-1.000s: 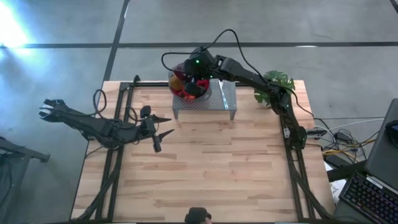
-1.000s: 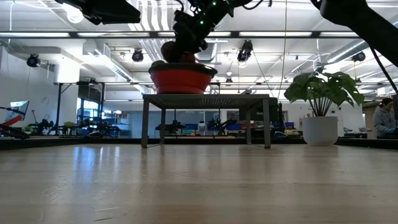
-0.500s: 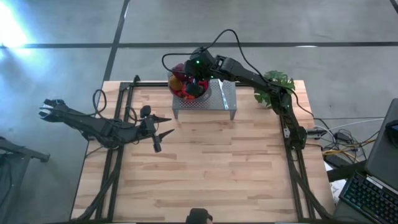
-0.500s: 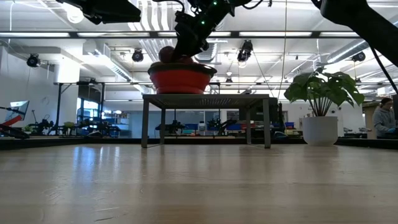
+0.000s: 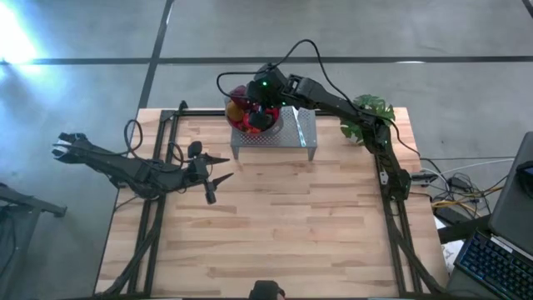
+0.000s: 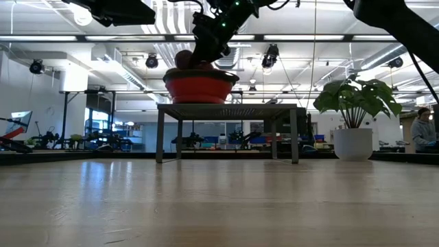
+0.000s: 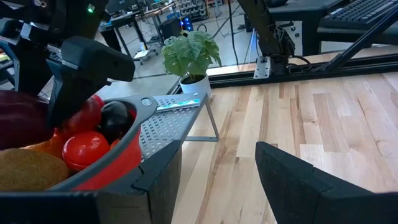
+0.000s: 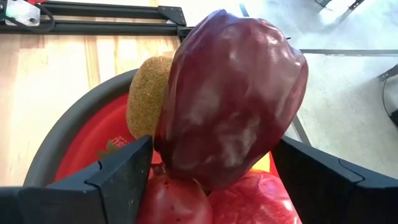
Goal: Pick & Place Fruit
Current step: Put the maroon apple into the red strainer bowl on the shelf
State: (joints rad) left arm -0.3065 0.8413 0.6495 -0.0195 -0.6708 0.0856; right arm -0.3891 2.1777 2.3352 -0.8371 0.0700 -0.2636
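Fruit (image 5: 248,117) heaped above bowl (image 6: 199,88) rim

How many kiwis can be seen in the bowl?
1: a brown kiwi sits in the bowl, touching the maroon fruit between the right gripper's fingers. Others may be hidden under the pile.

Large glossy dark maroon toy fruit (image 8: 233,93): deep wine red with pale sheen. Rough brown-green toy kiwi (image 8: 147,93): speckled tan. Round metal bowl (image 8: 68,140): grey outside, red lining. Perforated metal stand (image 5: 287,133): silver-grey, dotted holes. Pale wooden plank worktop (image 5: 275,225): light blond strips. Potted plant (image 6: 355,103): green leaves, white pot.
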